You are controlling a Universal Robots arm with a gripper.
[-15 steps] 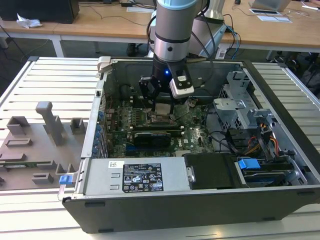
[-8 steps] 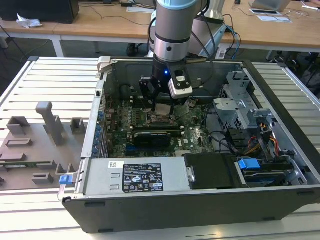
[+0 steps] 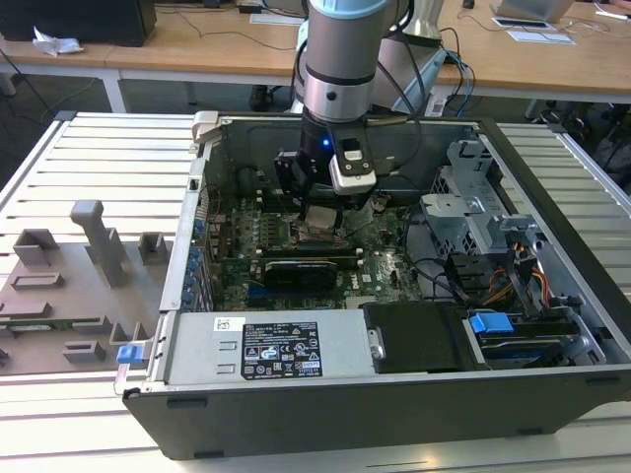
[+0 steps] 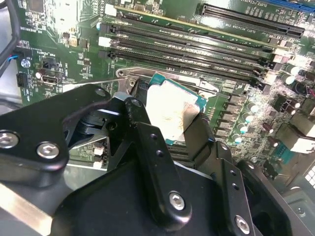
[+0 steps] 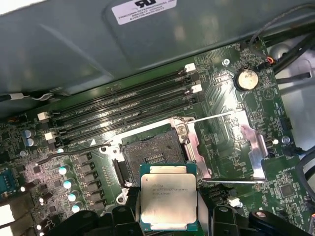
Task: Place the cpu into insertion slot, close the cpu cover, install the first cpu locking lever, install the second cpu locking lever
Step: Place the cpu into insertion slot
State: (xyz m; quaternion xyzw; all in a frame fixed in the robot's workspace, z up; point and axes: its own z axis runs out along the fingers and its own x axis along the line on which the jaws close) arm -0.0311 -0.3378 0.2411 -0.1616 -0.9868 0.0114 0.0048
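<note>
In the exterior view my gripper point(image 3: 320, 209) hangs low inside the open computer case over the motherboard, shut on the cpu point(image 3: 321, 219). In both wrist views the cpu point(image 5: 169, 199) point(image 4: 170, 110) is a flat square chip with a dull silver top, pinched by its edges between the black fingers point(image 4: 142, 135). It hovers just beside and above the bare insertion slot point(image 5: 151, 155), apart from it. The cpu cover point(image 5: 258, 150), a silver frame, lies flipped open beside the slot. A thin wire lever point(image 5: 214, 117) runs along the cover's edge, and another point(image 5: 69, 153) sticks out on the slot's other side.
Black memory slots point(image 5: 128, 105) run alongside the socket, with capacitors point(image 5: 69, 184) close by. A long black card point(image 3: 301, 268) sits just in front of the socket. A drive cage point(image 3: 473, 212) and cables fill the exterior view's right; grey fixtures point(image 3: 89, 256) lie outside the case at its left.
</note>
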